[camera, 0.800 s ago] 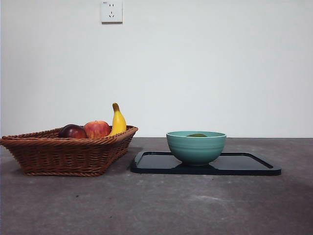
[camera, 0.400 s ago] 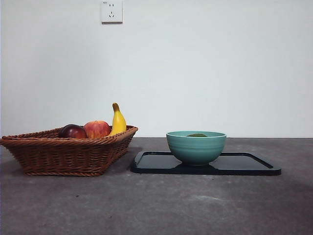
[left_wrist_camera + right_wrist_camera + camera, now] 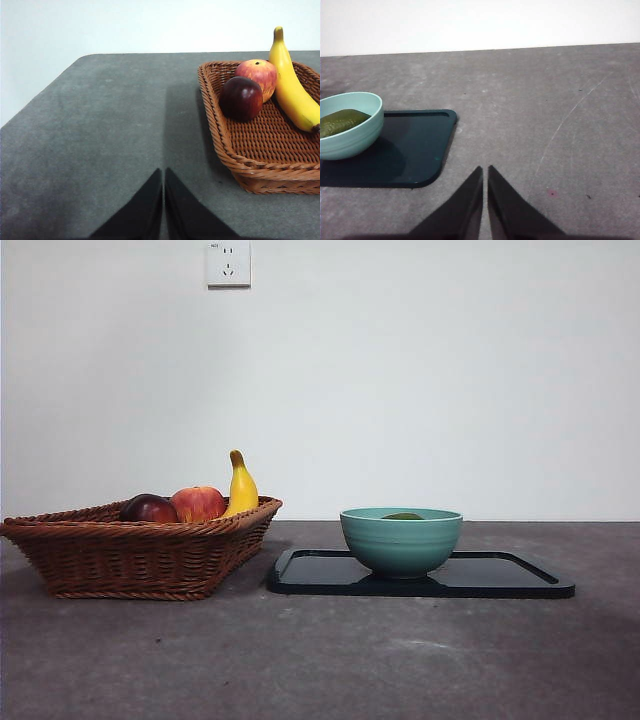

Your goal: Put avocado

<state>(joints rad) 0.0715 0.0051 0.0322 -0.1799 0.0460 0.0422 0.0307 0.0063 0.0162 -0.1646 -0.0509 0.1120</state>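
The olive-green avocado (image 3: 340,121) lies inside the teal bowl (image 3: 401,540); only its top (image 3: 403,516) shows over the rim in the front view. The bowl (image 3: 355,135) stands on the dark tray (image 3: 500,575). My left gripper (image 3: 163,172) is shut and empty, above the bare table beside the basket. My right gripper (image 3: 485,169) is shut and empty, above the table beside the tray (image 3: 415,150). Neither gripper shows in the front view.
A wicker basket (image 3: 140,550) at the left holds a dark maroon fruit (image 3: 148,508), a red-and-yellow apple (image 3: 198,503) and a banana (image 3: 241,486). The basket (image 3: 260,150) also shows in the left wrist view. A wall socket (image 3: 228,262) is on the back wall.
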